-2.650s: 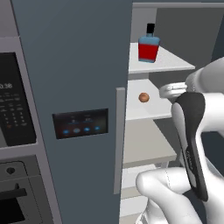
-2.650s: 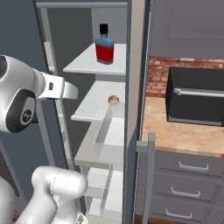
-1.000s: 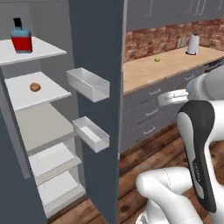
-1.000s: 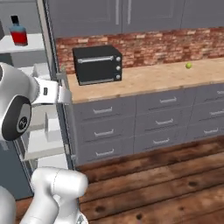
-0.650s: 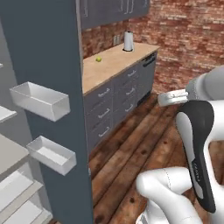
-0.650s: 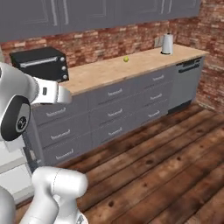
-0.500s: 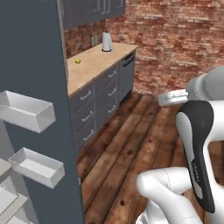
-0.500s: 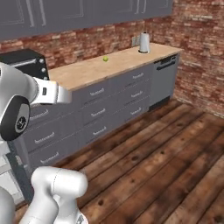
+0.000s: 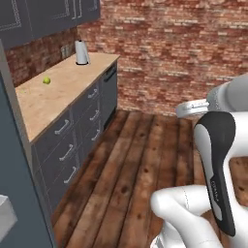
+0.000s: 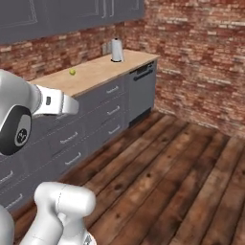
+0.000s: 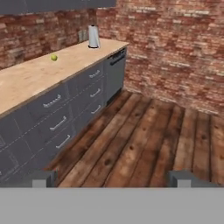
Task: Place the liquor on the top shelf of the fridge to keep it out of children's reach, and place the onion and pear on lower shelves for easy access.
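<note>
Yellow-green and tiny, the pear sits in the upper left of my hand view, out on the pale wooden counter and well apart from me, way past my fingertips, which poke up at the bottom corners of that frame. My gripper is spread about as wide as it goes and there's nothing between the fingers, just wood floor showing in the gap. So the pear is up and to the left of my hand in that shot, with a run of grey drawers below it. Further along the same counter, nearer the brick wall at the corner, stands a pale kettle-looking thing, well apart from the pear. In the left base view the pear lands in the upper left, on the counter, with the kettle further back toward the top, and my white arm takes up the lower right. A slab of slate grey-blue, the fridge, runs down the left edge there. In the right base view the pear is up left of centre on the counter, the kettle beyond it toward the top, and my arm sits at the left.
</note>
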